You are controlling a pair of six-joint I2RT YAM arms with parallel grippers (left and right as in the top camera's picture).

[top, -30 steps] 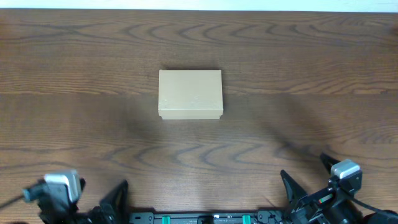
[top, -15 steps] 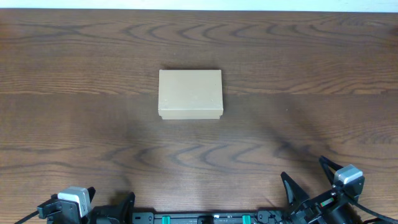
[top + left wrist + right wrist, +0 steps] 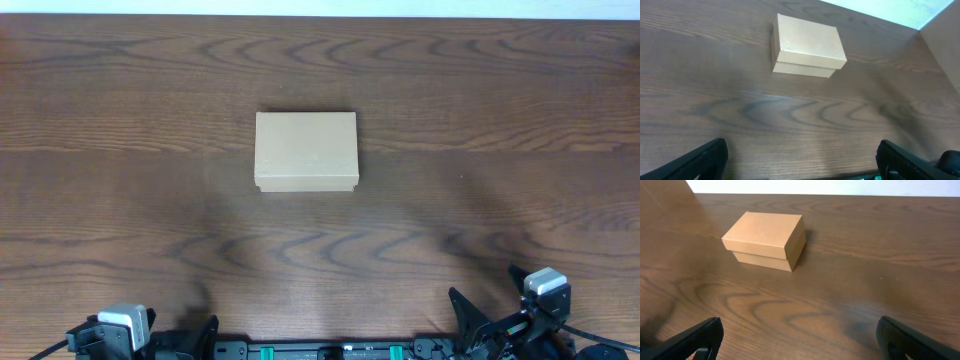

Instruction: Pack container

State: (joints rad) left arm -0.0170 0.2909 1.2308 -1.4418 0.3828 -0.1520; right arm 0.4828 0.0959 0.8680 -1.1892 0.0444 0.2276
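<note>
The container (image 3: 306, 151), a plain tan cardboard box with its lid shut, sits on the wooden table a little left of centre. It also shows in the left wrist view (image 3: 807, 45) and the right wrist view (image 3: 767, 239). My left gripper (image 3: 180, 335) is at the table's front edge, left of centre, open and empty, its fingers spread wide in the left wrist view (image 3: 800, 160). My right gripper (image 3: 490, 300) is at the front right, open and empty, with wide-spread fingers in the right wrist view (image 3: 800, 340). No tape rolls show.
The dark wooden table (image 3: 500, 120) runs to a pale strip along the far edge. A black rail with green marks (image 3: 320, 350) lies along the front edge between the arms.
Both arms have drawn back toward the front edge; the left wrist camera has dropped lower and the right one slightly lower. The box has not moved.
</note>
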